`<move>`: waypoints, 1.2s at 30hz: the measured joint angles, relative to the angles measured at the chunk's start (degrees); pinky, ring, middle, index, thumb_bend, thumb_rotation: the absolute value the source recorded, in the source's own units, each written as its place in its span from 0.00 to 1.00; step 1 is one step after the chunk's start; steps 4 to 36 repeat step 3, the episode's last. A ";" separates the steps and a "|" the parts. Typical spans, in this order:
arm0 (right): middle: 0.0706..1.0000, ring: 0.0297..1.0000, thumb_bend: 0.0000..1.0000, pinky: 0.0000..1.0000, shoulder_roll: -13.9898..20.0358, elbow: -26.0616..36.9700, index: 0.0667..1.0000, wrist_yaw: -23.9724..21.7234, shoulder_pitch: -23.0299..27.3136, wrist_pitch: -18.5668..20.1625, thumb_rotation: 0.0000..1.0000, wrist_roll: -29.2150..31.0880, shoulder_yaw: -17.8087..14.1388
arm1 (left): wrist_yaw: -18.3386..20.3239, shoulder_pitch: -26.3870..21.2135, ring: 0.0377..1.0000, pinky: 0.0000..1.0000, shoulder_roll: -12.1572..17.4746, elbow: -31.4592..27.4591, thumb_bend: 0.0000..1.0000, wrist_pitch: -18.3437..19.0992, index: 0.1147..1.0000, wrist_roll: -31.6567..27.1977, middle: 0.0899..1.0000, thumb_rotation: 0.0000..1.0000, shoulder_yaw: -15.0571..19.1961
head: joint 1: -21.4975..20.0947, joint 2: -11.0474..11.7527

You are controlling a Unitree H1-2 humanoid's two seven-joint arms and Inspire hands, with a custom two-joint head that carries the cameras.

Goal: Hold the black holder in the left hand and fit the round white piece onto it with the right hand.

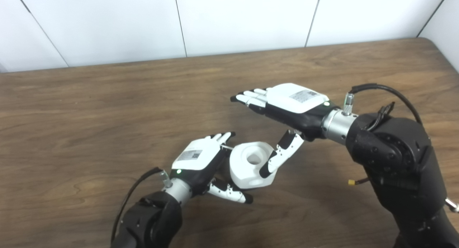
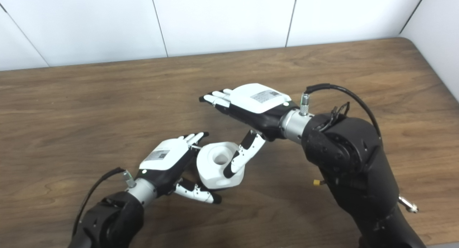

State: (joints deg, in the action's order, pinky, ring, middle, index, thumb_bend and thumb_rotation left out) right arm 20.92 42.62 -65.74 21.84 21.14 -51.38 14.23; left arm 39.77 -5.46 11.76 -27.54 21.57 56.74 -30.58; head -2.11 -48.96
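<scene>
1. White plastic is all you can see of the work: the round white piece point(image 1: 252, 164) sits low and centre over the table point(image 1: 89, 108), at about 6 o'clock from the table's middle, between your two hands.
2. Your left hand point(image 1: 200, 160) is at 9 o'clock of the piece, fingers stretched toward 1 o'clock along its far-left side and thumb reaching under its 7 o'clock edge. It looks like a loose cradle; whether it truly grips anything, you cannot tell from here.
3. No black holder shows in either view. It may sit hidden beneath the white piece or in the left palm; confirm that before pressing.
4. Your right hand point(image 1: 287, 106) hovers at 1 o'clock of the piece, fingers straight and close together, holding nothing. Only its thumb point(image 1: 278, 155) hangs down and touches the piece's 3 o'clock rim.
5. To do this step well, curl the right fingers over the piece's far side so thumb and fingers oppose, rather than nudging with the thumb alone. Keep the left hand steady as the anvil.
6. The piece is squat with faceted sides; its central bore opens upward, tilted slightly toward 11 o'clock. Its axis therefore runs near vertical, so press down along that bore, not sideways.
</scene>
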 measured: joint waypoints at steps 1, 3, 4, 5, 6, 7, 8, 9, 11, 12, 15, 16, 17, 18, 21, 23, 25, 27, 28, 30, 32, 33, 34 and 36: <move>1.00 1.00 1.00 1.00 0.06 -0.09 1.00 0.01 0.00 -0.01 0.50 0.00 0.00 | 0.99 -0.15 1.00 1.00 0.26 -0.57 0.98 0.13 1.00 -0.22 1.00 0.34 0.37 | 0.09 0.09; 1.00 1.00 1.00 1.00 0.09 -0.26 1.00 0.05 0.00 -0.01 0.50 0.00 0.01 | 2.49 -0.31 1.00 1.00 0.58 -1.13 0.99 0.27 1.00 -0.54 1.00 0.34 0.93 | 0.35 0.17; 1.00 1.00 1.00 1.00 0.09 -0.26 1.00 0.05 0.00 -0.01 0.50 0.00 0.01 | 2.49 -0.31 1.00 1.00 0.58 -1.13 0.99 0.27 1.00 -0.54 1.00 0.34 0.93 | 0.35 0.17; 1.00 1.00 1.00 1.00 0.09 -0.26 1.00 0.05 0.00 -0.01 0.50 0.00 0.01 | 2.49 -0.31 1.00 1.00 0.58 -1.13 0.99 0.27 1.00 -0.54 1.00 0.34 0.93 | 0.35 0.17; 1.00 1.00 1.00 1.00 0.09 -0.26 1.00 0.05 0.00 -0.01 0.50 0.00 0.01 | 2.49 -0.31 1.00 1.00 0.58 -1.13 0.99 0.27 1.00 -0.54 1.00 0.34 0.93 | 0.35 0.17; 1.00 1.00 1.00 1.00 0.09 -0.26 1.00 0.05 0.00 -0.01 0.50 0.00 0.01 | 2.49 -0.31 1.00 1.00 0.58 -1.13 0.99 0.27 1.00 -0.54 1.00 0.34 0.93 | 0.35 0.17; 1.00 1.00 1.00 1.00 0.09 -0.26 1.00 0.05 0.00 -0.01 0.50 0.00 0.01 | 2.49 -0.31 1.00 1.00 0.58 -1.13 0.99 0.27 1.00 -0.54 1.00 0.34 0.93 | 0.35 0.17; 1.00 1.00 1.00 1.00 0.09 -0.26 1.00 0.05 0.00 -0.01 0.50 0.00 0.01 | 2.49 -0.31 1.00 1.00 0.58 -1.13 0.99 0.27 1.00 -0.54 1.00 0.34 0.93 | 0.35 0.17; 1.00 1.00 1.00 1.00 0.09 -0.26 1.00 0.05 0.00 -0.01 0.50 0.00 0.01 | 2.49 -0.31 1.00 1.00 0.58 -1.13 0.99 0.27 1.00 -0.54 1.00 0.34 0.93 | 0.35 0.17; 1.00 1.00 1.00 1.00 0.09 -0.26 1.00 0.05 0.00 -0.01 0.50 0.00 0.01 | 2.49 -0.31 1.00 1.00 0.58 -1.13 0.99 0.27 1.00 -0.54 1.00 0.34 0.93 | 0.35 0.17; 1.00 1.00 1.00 1.00 0.09 -0.26 1.00 0.05 0.00 -0.01 0.50 0.00 0.01 | 2.49 -0.31 1.00 1.00 0.58 -1.13 0.99 0.27 1.00 -0.54 1.00 0.34 0.93 | 0.35 0.17; 1.00 1.00 1.00 1.00 0.09 -0.26 1.00 0.05 0.00 -0.01 0.50 0.00 0.01 | 2.49 -0.31 1.00 1.00 0.58 -1.13 0.99 0.27 1.00 -0.54 1.00 0.34 0.93 | 0.35 0.17; 1.00 1.00 1.00 1.00 0.09 -0.26 1.00 0.05 0.00 -0.01 0.50 0.00 0.01 | 2.49 -0.31 1.00 1.00 0.58 -1.13 0.99 0.27 1.00 -0.54 1.00 0.34 0.93 | 0.35 0.17; 1.00 1.00 1.00 1.00 0.09 -0.26 1.00 0.05 0.00 -0.01 0.50 0.00 0.01 | 2.49 -0.31 1.00 1.00 0.58 -1.13 0.99 0.27 1.00 -0.54 1.00 0.34 0.93 | 0.35 0.17; 1.00 1.00 1.00 1.00 0.09 -0.26 1.00 0.05 0.00 -0.01 0.50 0.00 0.01 | 2.49 -0.31 1.00 1.00 0.58 -1.13 0.99 0.27 1.00 -0.54 1.00 0.34 0.93 | 0.35 0.17; 1.00 1.00 1.00 1.00 0.09 -0.26 1.00 0.05 0.00 -0.01 0.50 0.00 0.01 | 2.49 -0.31 1.00 1.00 0.58 -1.13 0.99 0.27 1.00 -0.54 1.00 0.34 0.93 | 0.35 0.17; 1.00 1.00 1.00 1.00 0.09 -0.26 1.00 0.05 0.00 -0.01 0.50 0.00 0.01 | 2.49 -0.31 1.00 1.00 0.58 -1.13 0.99 0.27 1.00 -0.54 1.00 0.34 0.93 | 0.35 0.17; 1.00 1.00 1.00 1.00 0.09 -0.26 1.00 0.05 0.00 -0.01 0.50 0.00 0.01 | 2.49 -0.31 1.00 1.00 0.58 -1.13 0.99 0.27 1.00 -0.54 1.00 0.34 0.93 | 0.35 0.17; 1.00 1.00 1.00 1.00 0.09 -0.26 1.00 0.05 0.00 -0.01 0.50 0.00 0.01 | 2.49 -0.31 1.00 1.00 0.58 -1.13 0.99 0.27 1.00 -0.54 1.00 0.34 0.93 | 0.35 0.17; 1.00 1.00 1.00 1.00 0.09 -0.26 1.00 0.05 0.00 -0.01 0.50 0.00 0.01 | 2.49 -0.31 1.00 1.00 0.58 -1.13 0.99 0.27 1.00 -0.54 1.00 0.34 0.93 | 0.35 0.17; 1.00 1.00 1.00 1.00 0.09 -0.26 1.00 0.05 0.00 -0.01 0.50 0.00 0.01 | 2.49 -0.31 1.00 1.00 0.58 -1.13 0.99 0.27 1.00 -0.54 1.00 0.34 0.93 | 0.35 0.17; 1.00 1.00 1.00 1.00 0.09 -0.26 1.00 0.05 0.00 -0.01 0.50 0.00 0.01 | 2.49 -0.31 1.00 1.00 0.58 -1.13 0.99 0.27 1.00 -0.54 1.00 0.34 0.93 | 0.35 0.17; 1.00 1.00 1.00 1.00 0.09 -0.26 1.00 0.05 0.00 -0.01 0.50 0.00 0.01 | 2.49 -0.31 1.00 1.00 0.58 -1.13 0.99 0.27 1.00 -0.54 1.00 0.34 0.93 | 0.35 0.17; 1.00 1.00 1.00 1.00 0.09 -0.26 1.00 0.05 0.00 -0.01 0.50 0.00 0.01 | 2.49 -0.31 1.00 1.00 0.58 -1.13 0.99 0.27 1.00 -0.54 1.00 0.34 0.93 | 0.35 0.17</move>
